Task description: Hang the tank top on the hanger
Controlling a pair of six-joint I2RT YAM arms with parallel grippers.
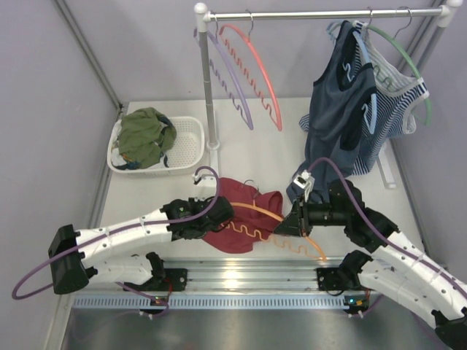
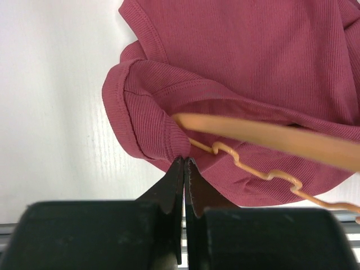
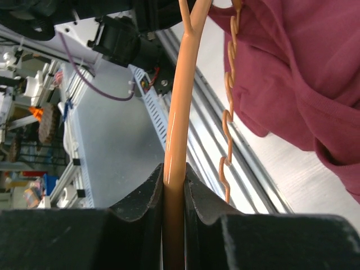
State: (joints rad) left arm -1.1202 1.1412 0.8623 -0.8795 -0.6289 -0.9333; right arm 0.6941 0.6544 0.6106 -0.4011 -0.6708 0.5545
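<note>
The dark red tank top [image 1: 244, 200] lies bunched on the table between my arms. The orange hanger [image 1: 310, 244] runs through it, its wavy bar [image 1: 252, 232] lying over the fabric. My left gripper [image 1: 211, 219] is shut on the tank top's hem fold [image 2: 169, 143], with the hanger's arm [image 2: 270, 135] just past the fingertips. My right gripper [image 1: 290, 224] is shut on the hanger's curved arm [image 3: 179, 112]; the wavy bar [image 3: 228, 124] and red fabric [image 3: 292, 73] lie mostly to its left. The hanger's hook is visible.
A white basket [image 1: 191, 142] with green clothes stands at the back left. A rail [image 1: 321, 13] holds a purple hanger [image 1: 230, 80], a salmon-pink hanger [image 1: 259, 69], and navy and striped tops [image 1: 357, 109]. A metal rail [image 1: 241, 281] lines the near edge.
</note>
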